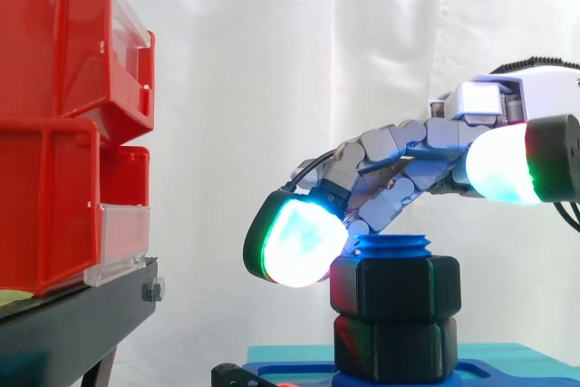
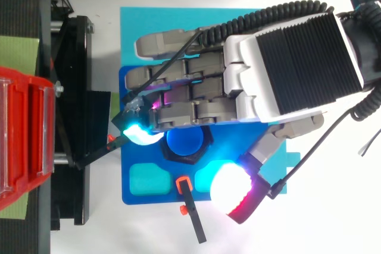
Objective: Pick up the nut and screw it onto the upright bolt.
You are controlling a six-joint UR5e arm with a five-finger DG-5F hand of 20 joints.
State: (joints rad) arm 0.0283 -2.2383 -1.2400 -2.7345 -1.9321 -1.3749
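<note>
- Screwing down is judged to be the step in hand: the nut (image 1: pixel 394 289) is already seated on the bolt (image 1: pixel 393 246), whose blue threaded top shows just above it.
- The hand (image 2: pixel 286 69) is laid over the bolt with its fingers (image 1: pixel 294 242) stretched in a gentle bend, and nothing is gripped. One glowing pad appears to be set against the nut's upper left edge, while the thumb (image 1: pixel 503 169) is held up to the right, apart from the nut.
- A turning push on the nut's side is called for next, or the thumb must be brought in to pinch it.
- The nut's height on the thread is given by the side view, along with a second black hex block (image 1: pixel 394 346) beneath it.
- The blue plate (image 2: pixel 158 196) carrying the bolt is given by the top view, with the thumb placed near of the nut.
</note>
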